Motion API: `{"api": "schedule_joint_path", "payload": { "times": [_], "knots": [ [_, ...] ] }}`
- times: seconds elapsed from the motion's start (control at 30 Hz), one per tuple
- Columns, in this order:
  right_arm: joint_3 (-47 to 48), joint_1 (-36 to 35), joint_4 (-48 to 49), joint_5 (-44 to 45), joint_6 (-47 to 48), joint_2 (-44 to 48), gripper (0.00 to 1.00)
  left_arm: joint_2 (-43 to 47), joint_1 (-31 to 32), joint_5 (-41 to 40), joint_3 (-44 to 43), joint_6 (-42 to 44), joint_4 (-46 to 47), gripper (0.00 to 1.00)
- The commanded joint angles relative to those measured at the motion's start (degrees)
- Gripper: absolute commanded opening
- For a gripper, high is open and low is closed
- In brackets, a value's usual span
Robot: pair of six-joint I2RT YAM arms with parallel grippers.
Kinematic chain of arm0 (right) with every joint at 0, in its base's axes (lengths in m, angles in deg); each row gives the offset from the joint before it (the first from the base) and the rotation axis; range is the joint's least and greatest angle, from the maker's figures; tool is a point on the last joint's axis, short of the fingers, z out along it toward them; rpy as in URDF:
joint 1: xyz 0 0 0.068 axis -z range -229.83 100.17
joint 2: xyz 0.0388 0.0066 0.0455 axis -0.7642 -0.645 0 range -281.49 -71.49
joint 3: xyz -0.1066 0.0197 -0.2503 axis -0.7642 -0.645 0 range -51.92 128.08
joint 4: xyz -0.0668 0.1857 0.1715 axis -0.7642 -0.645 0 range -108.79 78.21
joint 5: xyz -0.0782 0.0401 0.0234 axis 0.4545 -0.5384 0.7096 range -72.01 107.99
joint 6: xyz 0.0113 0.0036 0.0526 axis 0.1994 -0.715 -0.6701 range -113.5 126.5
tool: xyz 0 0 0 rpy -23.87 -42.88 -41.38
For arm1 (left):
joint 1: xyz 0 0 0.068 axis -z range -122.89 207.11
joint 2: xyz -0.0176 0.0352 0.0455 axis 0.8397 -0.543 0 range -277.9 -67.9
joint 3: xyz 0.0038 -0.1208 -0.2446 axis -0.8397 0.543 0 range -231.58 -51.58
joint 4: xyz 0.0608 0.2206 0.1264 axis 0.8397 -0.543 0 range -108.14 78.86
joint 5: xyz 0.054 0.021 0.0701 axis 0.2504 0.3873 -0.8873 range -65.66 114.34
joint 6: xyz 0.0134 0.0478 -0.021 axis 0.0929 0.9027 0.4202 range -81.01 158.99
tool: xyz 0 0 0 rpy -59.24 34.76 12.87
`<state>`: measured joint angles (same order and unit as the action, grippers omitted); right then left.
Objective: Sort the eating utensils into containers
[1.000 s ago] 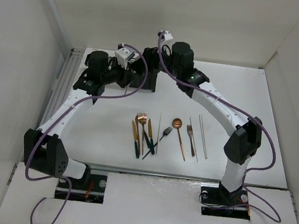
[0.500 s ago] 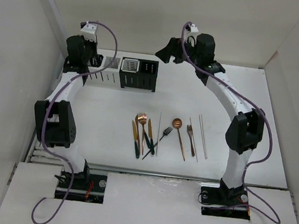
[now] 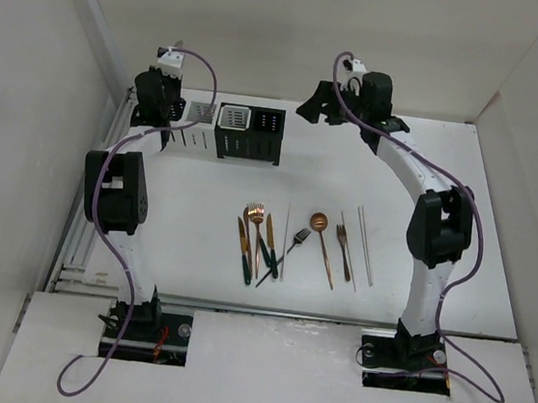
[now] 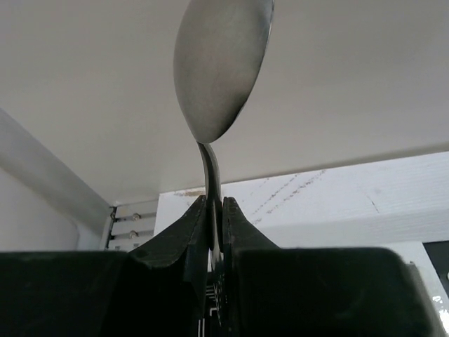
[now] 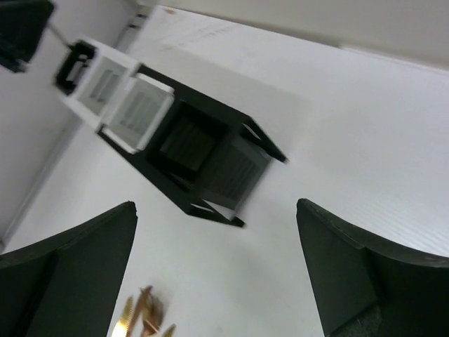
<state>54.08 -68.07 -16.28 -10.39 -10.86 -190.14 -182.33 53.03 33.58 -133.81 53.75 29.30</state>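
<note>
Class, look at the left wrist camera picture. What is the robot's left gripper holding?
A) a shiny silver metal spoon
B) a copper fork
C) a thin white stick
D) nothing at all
A: the left gripper is shut on the thin neck of the shiny silver metal spoon, whose oval bowl stands above the jaws.

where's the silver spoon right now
In the left wrist view the silver spoon is pinched by its handle in the left tool, far left in the top view, beside the white caddies.
</note>
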Motion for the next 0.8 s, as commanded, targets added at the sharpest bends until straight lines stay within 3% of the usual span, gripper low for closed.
{"api": "schedule_joint_path", "payload": {
  "times": [0.0, 0.17, 0.23, 0.27, 0.33, 0.37, 0.4, 0.47, 0.5, 0.6, 0.77],
  "knots": [
    [-3.42, 2.60, -5.83, 6.82, 3.55, 6.92, 1.00, 2.80, -0.05, -0.62, 3.47, -2.10, 6.75, 0.00],
    [-3.42, 2.60, -26.59, 22.30, 8.83, 10.27, 1.00, 3.87, -1.10, -1.23, 6.21, -5.35, 3.42, 0.00],
    [-7.89, 2.60, -31.95, 26.17, 9.62, 13.51, 0.98, 4.47, -1.11, -1.24, 6.91, -5.36, 2.19, 0.07],
    [-10.26, 2.60, -32.94, 27.49, 9.63, 14.93, 0.96, 5.09, -1.11, -1.24, 7.52, -5.36, 1.57, 0.19],
    [-17.53, 3.20, -34.87, 31.10, 9.02, 17.74, 0.92, 5.88, -1.11, -1.24, 8.50, -5.36, 0.96, 0.33],
    [-19.84, 3.91, -35.58, 31.98, 7.71, 20.10, 0.86, 6.76, -1.11, -1.24, 9.19, -5.36, 0.25, 0.44],
    [-21.95, 3.91, -36.20, 32.77, 6.91, 21.08, 0.80, 6.77, -1.11, -1.24, 9.72, -5.36, -0.27, 0.68],
    [-27.40, 5.23, -37.43, 33.57, 5.42, 23.45, 0.64, 8.17, -1.11, -1.24, 9.73, -5.36, -0.81, 0.84],
    [-29.07, 5.23, -38.22, 34.61, 4.19, 23.99, 0.45, 9.30, -1.11, -1.24, 9.73, -5.36, -1.59, 0.88],
    [-33.30, 7.16, -38.75, 36.20, 3.04, 23.99, 0.24, 11.85, -1.11, -1.24, 10.25, -5.36, -3.87, 0.94],
    [-35.42, 8.40, -38.75, 36.20, 3.04, 22.85, 0.20, 15.64, -1.11, -1.24, 7.89, -5.98, -9.59, 0.95]
  ]
}}
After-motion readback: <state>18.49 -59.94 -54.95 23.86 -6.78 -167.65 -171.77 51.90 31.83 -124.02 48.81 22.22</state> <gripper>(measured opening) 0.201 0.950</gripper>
